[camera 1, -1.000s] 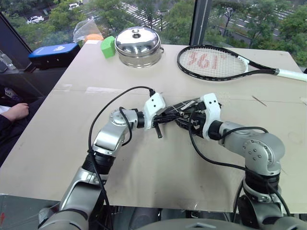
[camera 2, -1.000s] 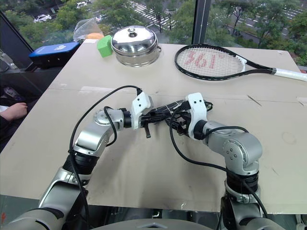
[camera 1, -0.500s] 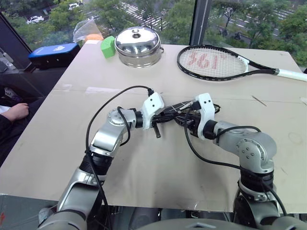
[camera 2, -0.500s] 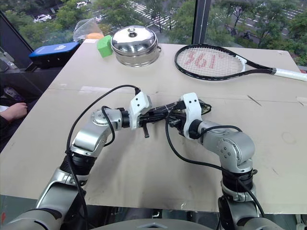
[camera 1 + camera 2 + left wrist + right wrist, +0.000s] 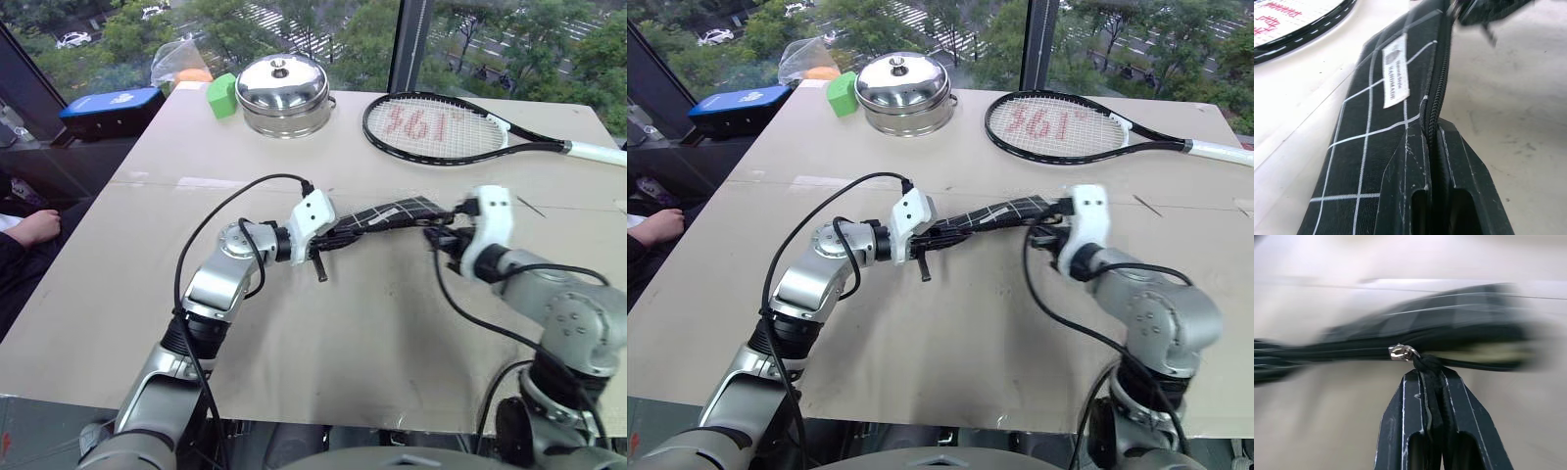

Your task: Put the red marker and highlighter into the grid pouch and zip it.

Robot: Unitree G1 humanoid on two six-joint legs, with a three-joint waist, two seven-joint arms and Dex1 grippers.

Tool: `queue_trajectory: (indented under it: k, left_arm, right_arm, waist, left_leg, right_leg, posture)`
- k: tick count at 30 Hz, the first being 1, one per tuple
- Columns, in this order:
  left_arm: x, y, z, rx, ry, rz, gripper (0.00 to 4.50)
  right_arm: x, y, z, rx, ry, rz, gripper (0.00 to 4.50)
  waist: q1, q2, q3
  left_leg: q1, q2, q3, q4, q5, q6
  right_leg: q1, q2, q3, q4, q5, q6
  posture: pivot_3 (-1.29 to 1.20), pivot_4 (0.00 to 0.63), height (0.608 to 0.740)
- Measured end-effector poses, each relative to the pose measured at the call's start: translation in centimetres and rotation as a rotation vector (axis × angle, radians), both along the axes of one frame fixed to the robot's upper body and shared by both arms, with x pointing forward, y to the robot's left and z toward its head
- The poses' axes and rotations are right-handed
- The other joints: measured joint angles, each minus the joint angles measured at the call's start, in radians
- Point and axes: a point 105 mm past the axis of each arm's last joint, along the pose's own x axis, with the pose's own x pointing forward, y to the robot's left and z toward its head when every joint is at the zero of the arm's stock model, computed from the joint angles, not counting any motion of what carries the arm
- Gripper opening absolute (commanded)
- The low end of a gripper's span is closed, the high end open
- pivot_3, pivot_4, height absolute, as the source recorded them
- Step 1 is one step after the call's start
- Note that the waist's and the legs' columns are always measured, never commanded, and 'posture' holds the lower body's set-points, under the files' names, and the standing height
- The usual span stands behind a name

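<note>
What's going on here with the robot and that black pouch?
The robot holds the grid pouch stretched between its two arms above the table. The left claw is shut on one end of the pouch at the zipper line, and the right claw is shut on the dark zipper pull at the other end. It looks like the zipping step. A tennis racket and steel pot sit behind.

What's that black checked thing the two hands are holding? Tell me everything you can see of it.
It is the grid pouch: a flat, long, black fabric case crossed by thin white grid lines, with a small white label on one face. A dark zipper runs along its near edge. It is stretched out above the tan table, label face up. The left hand is shut on one end; the right hand is shut on the dark zipper pull at the other end.
</note>
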Motion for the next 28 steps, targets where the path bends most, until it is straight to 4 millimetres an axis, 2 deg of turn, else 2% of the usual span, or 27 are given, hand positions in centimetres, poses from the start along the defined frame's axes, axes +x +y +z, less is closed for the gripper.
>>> queue_trajectory:
  k: [1,2,5,8,11,13,16,18,19,20,23,28]
  left_arm:
    - [0.1,0.0,-0.2,0.007,-0.004,-0.002,0.0]
    - [-0.1,-0.6,-0.6,0.016,-0.009,-0.026,0.0]
    - [-0.4,-1.3,-1.0,0.038,-0.043,-0.063,0.0]
    - [0.0,-1.0,-1.4,0.062,-0.092,-0.059,0.0]
    - [-0.2,-0.7,-1.6,0.05,-0.109,-0.087,0.93]
    - [-1.2,0.0,-1.4,-0.037,-0.052,-0.119,1.79]
    - [-2.6,3.0,-1.9,-0.112,0.092,-0.106,3.27]
    - [-4.0,4.9,-1.6,-0.15,0.167,-0.108,4.27]
    - [-4.8,6.1,-1.7,-0.16,0.206,-0.097,4.48]
    - [-5.7,7.7,-1.8,-0.165,0.249,-0.071,4.48]
    - [-7.6,10.6,-2.8,-0.15,0.333,0.005,4.48]
    - [-10.4,13.3,-3.5,-0.094,0.396,0.087,4.48]
  right_arm:
    - [-0.3,-1.7,-0.4,-0.047,0.022,-0.047,0.06]
    - [-0.4,-2.1,-0.6,-0.066,0.032,-0.055,0.06]
    - [-0.7,-2.7,-0.8,-0.135,0.027,-0.046,0.06]
    - [-1.0,-1.9,-0.8,-0.098,-0.04,0.005,0.06]
    - [-1.7,-1.8,-0.9,-0.203,-0.093,0.103,0.85]
    - [-3.1,-2.2,-1.5,-0.256,-0.108,0.185,1.7]
    - [-5.5,-3.2,-2.4,-0.204,-0.116,0.242,3.15]
    - [-7.6,-4.8,-2.5,-0.209,-0.14,0.273,4.18]
    - [-8.7,-5.7,-2.5,-0.219,-0.149,0.282,4.46]
    - [-10.0,-6.8,-2.3,-0.233,-0.162,0.288,4.46]
    - [-12.8,-9.2,-1.9,-0.293,-0.185,0.307,4.46]
    - [-16.0,-11.6,-0.6,-0.411,-0.22,0.351,4.46]
  waist:
    - [-0.001,0.0,0.0]
    - [-0.001,0.0,0.0]
    - [-0.003,0.0,0.0]
    - [-0.003,0.001,0.0]
    - [-0.001,0.0,0.0]
    - [0.002,-0.001,-0.001]
    - [-0.003,-0.001,-0.001]
    - [-0.001,-0.001,-0.001]
    - [-0.001,-0.001,-0.001]
    - [-0.001,0.0,-0.001]
    - [0.0,0.001,0.0]
    - [0.002,0.006,0.003]
  left_leg:
    - [0.0,0.0,0.0,0.0,0.0,0.0]
    - [0.0,0.0,0.0,-0.001,0.0,0.0]
    - [0.0,0.0,0.001,-0.002,0.0,0.0]
    - [0.0,0.001,0.001,-0.003,0.0,0.0]
    - [0.0,0.0,0.002,-0.002,0.0,0.001]
    - [-0.001,0.0,0.002,-0.002,-0.001,0.002]
    - [0.0,0.002,0.002,-0.002,-0.001,0.002]
    - [0.001,0.002,0.002,-0.002,-0.002,0.002]
    - [0.002,0.002,0.002,-0.002,-0.002,0.002]
    - [0.003,0.003,0.002,-0.002,-0.002,0.002]
    - [0.005,0.003,0.001,-0.002,-0.002,0.002]
    - [0.006,0.004,0.0,-0.003,-0.005,-0.004]
  right_leg:
    - [0.0,0.0,0.0,0.0,0.0,0.0]
    - [0.0,0.0,0.001,0.0,0.0,0.0]
    - [-0.001,0.0,0.001,0.0,0.0,0.0]
    - [-0.002,0.001,0.002,0.0,0.0,0.0]
    - [-0.002,0.0,0.003,-0.001,0.0,0.0]
    - [-0.002,-0.001,0.003,-0.003,0.0,0.001]
    - [-0.001,0.001,0.005,-0.004,-0.001,0.001]
    - [0.0,0.0,0.005,-0.004,-0.001,0.001]
    - [0.001,0.0,0.005,-0.004,-0.001,0.001]
    - [0.002,0.0,0.006,-0.004,-0.002,0.002]
    - [0.003,-0.002,0.007,-0.006,-0.006,0.002]
    - [0.003,-0.007,0.01,-0.007,-0.006,0.001]
  posture:
    - [0.0,0.15,0.74]
    - [0.0,0.15,0.74]
    - [0.0,0.15,0.74]
    - [0.0,0.15,0.74]
    - [0.0,0.15,0.74]
    - [0.0,0.15,0.74]
    - [0.0,0.15,0.74]
    - [0.0,0.15,0.74]
    - [0.0,0.15,0.74]
    - [0.0,0.15,0.74]
    - [0.0,0.15,0.74]
    - [0.0,0.15,0.74]
